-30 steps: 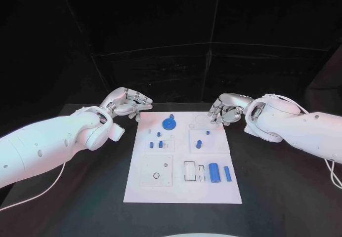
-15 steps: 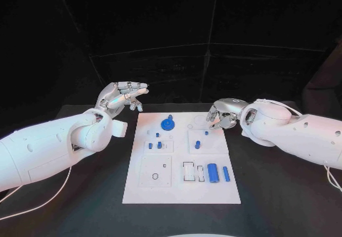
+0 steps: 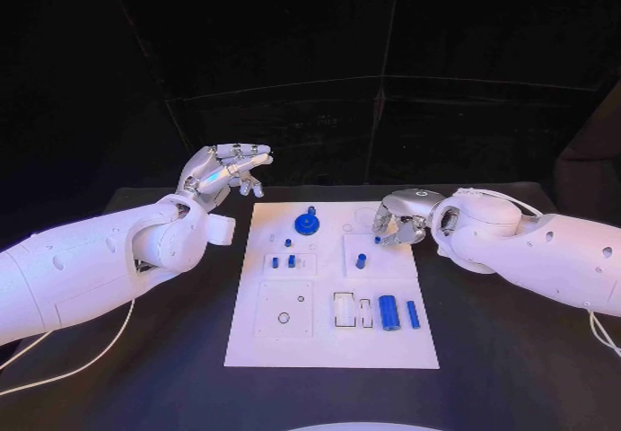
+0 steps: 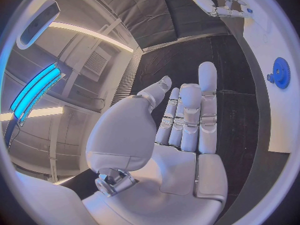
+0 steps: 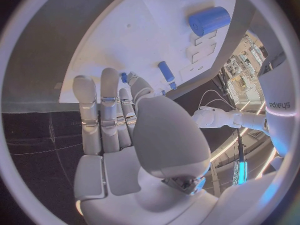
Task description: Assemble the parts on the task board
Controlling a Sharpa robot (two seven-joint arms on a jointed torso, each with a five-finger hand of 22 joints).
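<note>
**Robot hands at the far end of the task board**

Right robot hand (image 3: 398,221) hangs over the far right part of the task board (image 3: 331,350), fingers curled downward near a small blue peg (image 3: 378,240); whether it pinches anything cannot be told. Left robot hand (image 3: 228,171) is raised beyond the board's far left corner, fingers apart, holding nothing. On the board, a blue gear (image 3: 307,224) sits at the far middle, a large blue cylinder (image 3: 389,312) and a slimmer blue pin (image 3: 413,313) lie near right. Black bench (image 3: 518,341) carries the board.
</note>
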